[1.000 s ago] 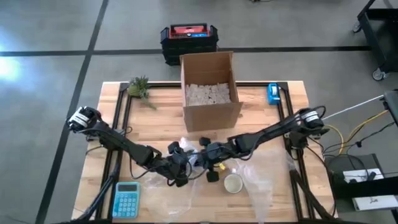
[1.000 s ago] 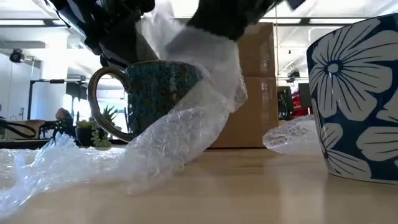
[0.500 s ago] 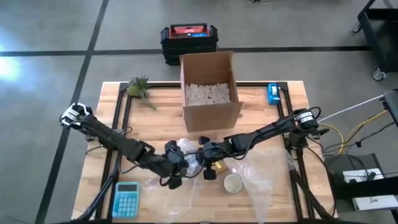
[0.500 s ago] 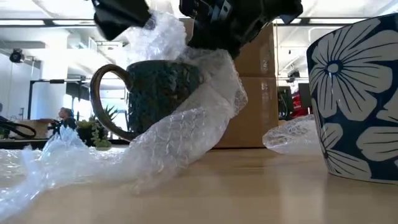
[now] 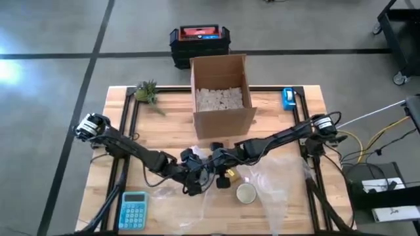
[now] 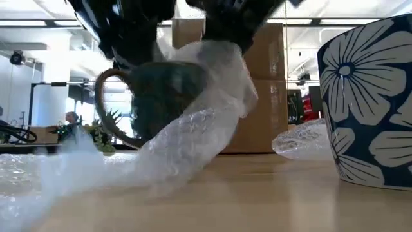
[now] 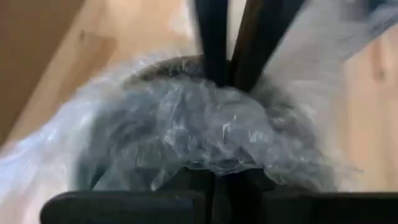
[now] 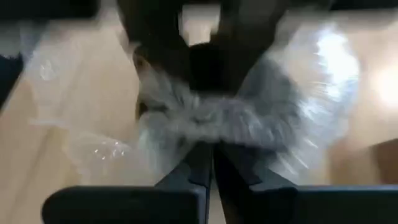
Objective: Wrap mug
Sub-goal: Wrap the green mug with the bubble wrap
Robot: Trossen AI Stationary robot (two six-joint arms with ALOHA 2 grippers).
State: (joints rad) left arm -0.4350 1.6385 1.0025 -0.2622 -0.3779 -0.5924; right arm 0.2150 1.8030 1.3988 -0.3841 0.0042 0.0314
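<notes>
near the front middle of the wooden table [image 5: 275, 115], just ahead of the cardboard box [image 5: 220, 95], sits the dark teal mug [image 6: 154, 96], upright by the low view, gold handle [image 6: 108, 96] bare on one side. partly wrapped, by the look of it: bubble wrap [image 6: 193, 138] draped over the rim and down one flank, trailing away across the tabletop in a long loose tail. covered on top and on one side; handle side and much of the body exposed. left to do, as a judgement: bringing the trailing sheet round the bare side, tucking the ends, closing the bundle.

both arms stretched low and inward from the table's two sides, meeting over the mug. left gripper [image 7: 227, 81] coming in from the left, fingers pressed close together on a gathered fold of wrap at the mug's top, pinching it. right gripper [image 8: 208, 93] coming in from the right, fingers likewise drawn narrow on the crumpled wrap above the rim. two grippers nearly touching, facing one another across the mug.

close to the low camera, a second mug, blue with white flowers [image 6: 370, 103], well apart from the work. beside the left arm, a blue calculator [image 5: 133, 210], untouched.
</notes>
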